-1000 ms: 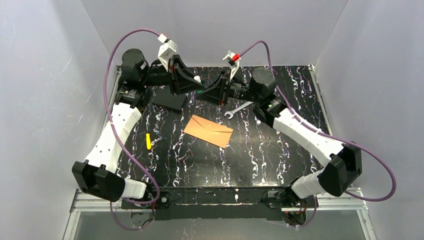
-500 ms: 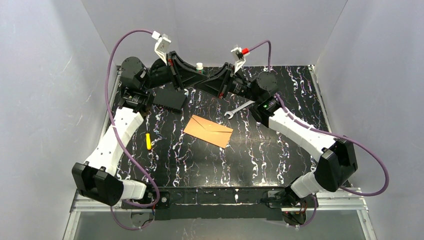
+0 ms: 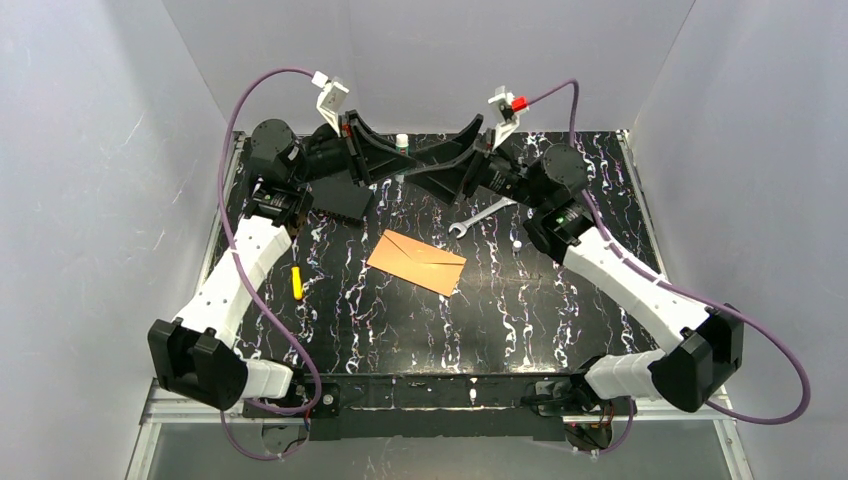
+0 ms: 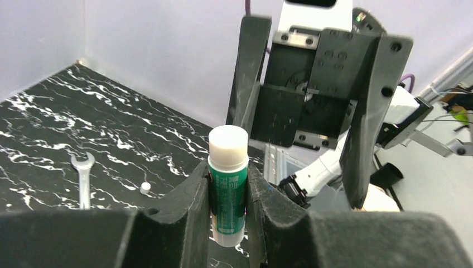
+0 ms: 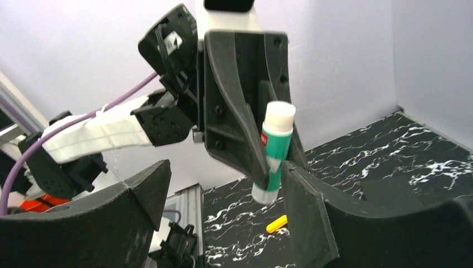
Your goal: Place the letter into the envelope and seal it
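Note:
The orange-brown envelope (image 3: 417, 262) lies flat in the middle of the table with its pointed flap down. The letter is out of view. At the back of the table my left gripper (image 3: 396, 160) (image 4: 228, 174) is shut on a green glue stick (image 4: 228, 192) (image 5: 275, 146), which stands upright with its pale top up. My right gripper (image 3: 425, 168) (image 5: 220, 195) faces it from the right, open. Its fingers stop just short of the stick without touching it.
A steel wrench (image 3: 477, 218) (image 4: 82, 180) lies right of the grippers. A small white cap (image 3: 517, 243) (image 4: 145, 187) sits beyond it. A flat black rectangle (image 3: 340, 200) lies under the left arm, and a yellow piece (image 3: 296, 281) (image 5: 277, 224) at the table's left.
My right gripper has opened wide and drawn back to the right, off the glue stick. My left gripper keeps hold of the stick. The envelope has not moved.

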Available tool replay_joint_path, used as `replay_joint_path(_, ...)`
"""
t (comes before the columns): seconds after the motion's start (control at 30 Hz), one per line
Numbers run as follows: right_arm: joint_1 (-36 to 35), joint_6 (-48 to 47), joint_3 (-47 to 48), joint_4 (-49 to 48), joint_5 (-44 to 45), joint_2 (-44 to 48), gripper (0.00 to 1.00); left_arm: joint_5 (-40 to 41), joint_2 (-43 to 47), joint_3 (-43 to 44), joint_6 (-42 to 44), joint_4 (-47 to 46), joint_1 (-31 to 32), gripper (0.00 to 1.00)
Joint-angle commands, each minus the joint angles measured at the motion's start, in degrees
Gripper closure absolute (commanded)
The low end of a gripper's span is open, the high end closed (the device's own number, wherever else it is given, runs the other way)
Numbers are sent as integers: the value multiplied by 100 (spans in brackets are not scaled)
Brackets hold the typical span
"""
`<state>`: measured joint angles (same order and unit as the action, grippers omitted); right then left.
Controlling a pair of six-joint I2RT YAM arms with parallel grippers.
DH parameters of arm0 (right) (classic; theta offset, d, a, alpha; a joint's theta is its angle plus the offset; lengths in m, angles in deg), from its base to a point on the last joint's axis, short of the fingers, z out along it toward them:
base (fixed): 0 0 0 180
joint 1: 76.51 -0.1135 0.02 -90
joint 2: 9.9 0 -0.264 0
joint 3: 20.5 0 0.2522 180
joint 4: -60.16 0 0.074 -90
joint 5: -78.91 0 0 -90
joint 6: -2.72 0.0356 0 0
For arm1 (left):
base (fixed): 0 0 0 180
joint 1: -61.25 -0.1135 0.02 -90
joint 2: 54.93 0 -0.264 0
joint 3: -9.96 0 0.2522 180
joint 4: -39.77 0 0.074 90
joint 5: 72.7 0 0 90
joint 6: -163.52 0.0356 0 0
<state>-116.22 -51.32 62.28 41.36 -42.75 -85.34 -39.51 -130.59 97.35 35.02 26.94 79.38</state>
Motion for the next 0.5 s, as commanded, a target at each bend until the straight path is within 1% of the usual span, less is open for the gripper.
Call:
replay_joint_path(0.0,67,-95,611,482,530,34,21,-544,-105,291,-275,-98,14,100)
replay_joint_path(0.1,70,151,896,670,540,-215,24,-939,-195,460,-546,-206,16,100)
replay_joint_path(0.2,69,200,1080,911,537,-389,32,-987,-210,498,-643,-239,24,100)
replay_joint_path(0.3,68,229,1091,888,493,-444,39,-961,-229,491,-715,-272,35,100)
replay_joint_path(0.37,68,260,1134,874,407,-492,45,-910,-236,474,-758,-284,33,100)
replay_joint_path(0.47,68,336,1120,844,436,-511,57,-967,-248,542,-815,-294,37,100)
